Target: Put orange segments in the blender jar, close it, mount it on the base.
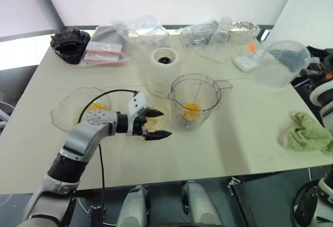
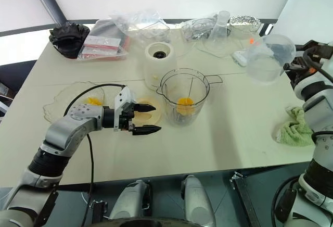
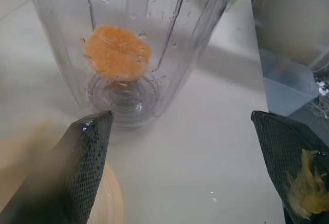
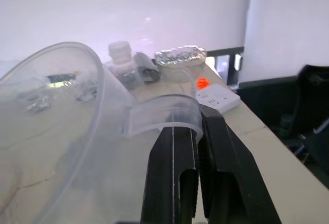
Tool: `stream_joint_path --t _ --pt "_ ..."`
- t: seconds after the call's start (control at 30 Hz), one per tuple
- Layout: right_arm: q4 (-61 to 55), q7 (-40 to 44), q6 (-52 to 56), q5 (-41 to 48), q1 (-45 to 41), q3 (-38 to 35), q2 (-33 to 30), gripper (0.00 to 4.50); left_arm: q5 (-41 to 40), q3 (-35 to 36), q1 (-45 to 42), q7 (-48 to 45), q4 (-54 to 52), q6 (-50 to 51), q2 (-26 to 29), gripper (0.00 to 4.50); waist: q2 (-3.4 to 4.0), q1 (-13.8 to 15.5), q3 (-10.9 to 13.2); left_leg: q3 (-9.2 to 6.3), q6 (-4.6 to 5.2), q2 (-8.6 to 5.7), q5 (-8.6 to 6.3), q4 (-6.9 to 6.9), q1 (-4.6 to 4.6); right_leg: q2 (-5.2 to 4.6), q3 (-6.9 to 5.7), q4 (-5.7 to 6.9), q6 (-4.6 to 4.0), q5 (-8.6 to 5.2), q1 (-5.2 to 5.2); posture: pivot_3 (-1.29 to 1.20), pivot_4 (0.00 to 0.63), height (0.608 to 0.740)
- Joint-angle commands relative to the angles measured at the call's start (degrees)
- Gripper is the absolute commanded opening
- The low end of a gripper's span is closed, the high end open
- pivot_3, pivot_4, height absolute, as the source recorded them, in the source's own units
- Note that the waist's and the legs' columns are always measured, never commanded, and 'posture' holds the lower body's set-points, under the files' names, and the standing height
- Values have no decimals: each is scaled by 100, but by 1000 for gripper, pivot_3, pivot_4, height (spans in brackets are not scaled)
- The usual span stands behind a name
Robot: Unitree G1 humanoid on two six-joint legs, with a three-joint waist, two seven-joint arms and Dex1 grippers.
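The blender jar (image 1: 195, 104) stands upright and uncovered mid-table, with orange segments (image 3: 117, 52) resting over its blade. Right behind it sits the cream base (image 1: 164, 71). My left gripper (image 1: 164, 124) hovers open just left of the jar, pointing at it, over a flat cream lid (image 3: 110, 203). A bit of yellow pulp sticks to one of its fingers (image 3: 300, 188). More orange segments (image 1: 98, 106) lie in a shallow glass bowl (image 1: 67, 110) at the left. At the far right, my right gripper (image 4: 198, 147) is raised and shut on the handle of a clear plastic jug (image 1: 281, 63).
A green cloth (image 1: 307, 133) lies near the table's right edge. Along the back are plastic bags (image 1: 140, 32), a black crumpled item (image 1: 70, 43), a foil tray (image 1: 243, 27) and a white power strip (image 1: 247, 60).
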Motion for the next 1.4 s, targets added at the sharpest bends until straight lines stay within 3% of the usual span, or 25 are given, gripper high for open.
stream_joint_path --t 0.03,0.33,0.87,1.4 --pt "-621 117 146 290 -320 43 -254 50 13 55 -68 53 -62 -122 -48 4500 0 3 1 0 0 0 0 -1 -2 0 0 -2 0 0 -1 0 150 740" --pt "-1135 225 386 266 -552 480 -527 50 41 52 -34 118 -43 -202 -104 4500 -3 14 3 1 0 0 0 -17 -6 -2 0 -29 -1 1 -2 0 150 740" --pt "-1505 1216 -237 -920 21 1437 -1190 50 132 0 -91 91 20 -349 -152 4500 -4 139 3 10 0 -2 0 -63 -3 1 0 -59 -14 8 -6 0 150 740" --pt "-1476 1954 -673 -1759 108 1886 -1384 50 132 -13 47 157 -129 -309 -134 4500 -6 134 1 11 0 -1 1 -62 2 4 0 -55 -17 10 -6 0 150 740"
